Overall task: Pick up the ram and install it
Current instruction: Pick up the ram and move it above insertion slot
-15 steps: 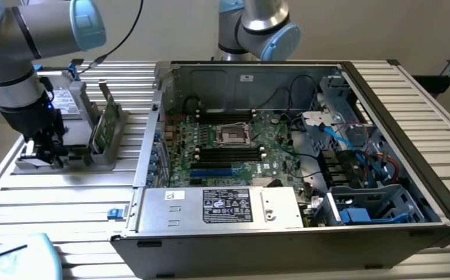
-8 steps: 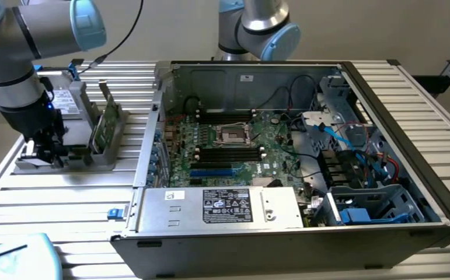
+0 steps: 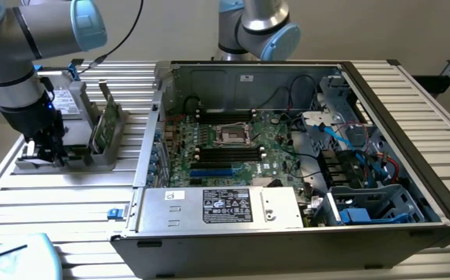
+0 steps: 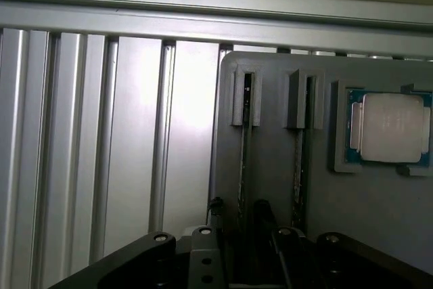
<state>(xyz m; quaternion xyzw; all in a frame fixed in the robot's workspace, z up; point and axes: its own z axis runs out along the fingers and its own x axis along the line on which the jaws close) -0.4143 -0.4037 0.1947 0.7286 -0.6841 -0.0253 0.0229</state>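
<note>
Right now your black gripper (image 3: 44, 153) hangs low at the grey slotted plastic holder (image 4: 270, 167); it is partly open. The long, narrow green ram stick (image 4: 244, 160) stands edge-on in a holder slot, close by the gripper.

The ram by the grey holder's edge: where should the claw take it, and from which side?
Likely from above, pinching the ram across its flat faces at the middle of its top edge. It stands on edge in the holder, a slotted post gripping its end, so only that edge is free.
</note>
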